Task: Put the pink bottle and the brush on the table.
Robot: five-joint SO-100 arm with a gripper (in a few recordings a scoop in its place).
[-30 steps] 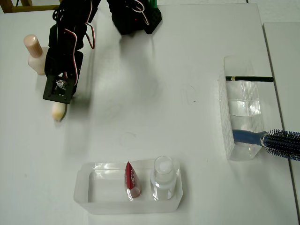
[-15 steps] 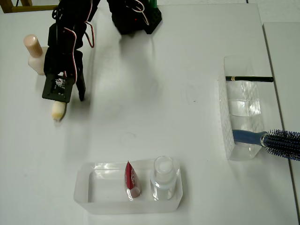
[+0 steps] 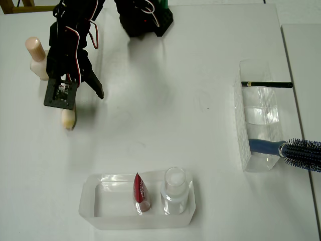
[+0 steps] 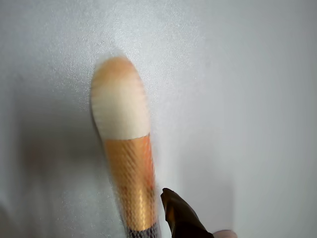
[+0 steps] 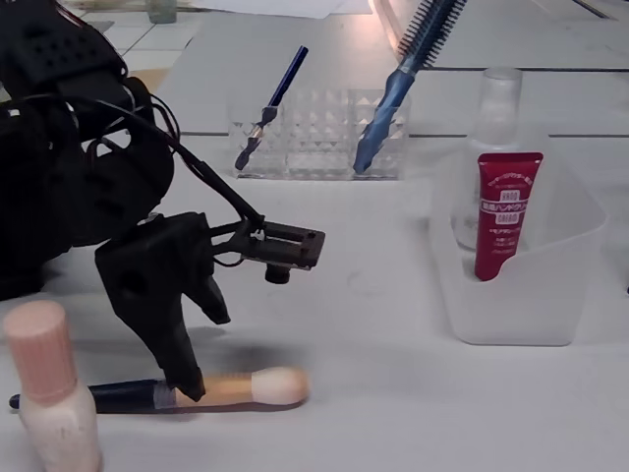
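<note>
— White tabletop (image 3: 165, 115) fills the overhead view, nothing else under the scene. How do the fingers stand?

— Apart. In the fixed view the gripper (image 5: 197, 344) has one dark finger (image 5: 182, 369) down at the brush (image 5: 211, 389), touching or nearly touching it where the ferrule meets the handle, and the other finger (image 5: 214, 300) lifted clear above it. Nothing is clamped between them.

— And the brush itself?

— Lying flat on the table at lower left of the fixed view, dark handle pointing left, cream bristle tip to the right. In the wrist view the golden ferrule and pale tip of the brush (image 4: 124, 148) run up the frame, with a dark fingertip (image 4: 181, 215) just beside the ferrule at the bottom edge (the picture is soft, so contact there is hard to judge). From overhead only its tip (image 3: 67, 119) pokes out below the gripper (image 3: 80, 95).

— The pink bottle?

— Upright on the table, upper left of the overhead view (image 3: 36, 57), just left of the black arm (image 3: 70, 45).

— Further out?

— A clear tray (image 3: 95, 211) at lower centre holds a red tube (image 3: 140, 193) and a clear white-capped bottle (image 3: 175, 190). At right, a clear organiser (image 3: 258, 113) carries a thin black pencil (image 3: 266, 84) and a blue-handled hairbrush (image 3: 293, 150).
</note>
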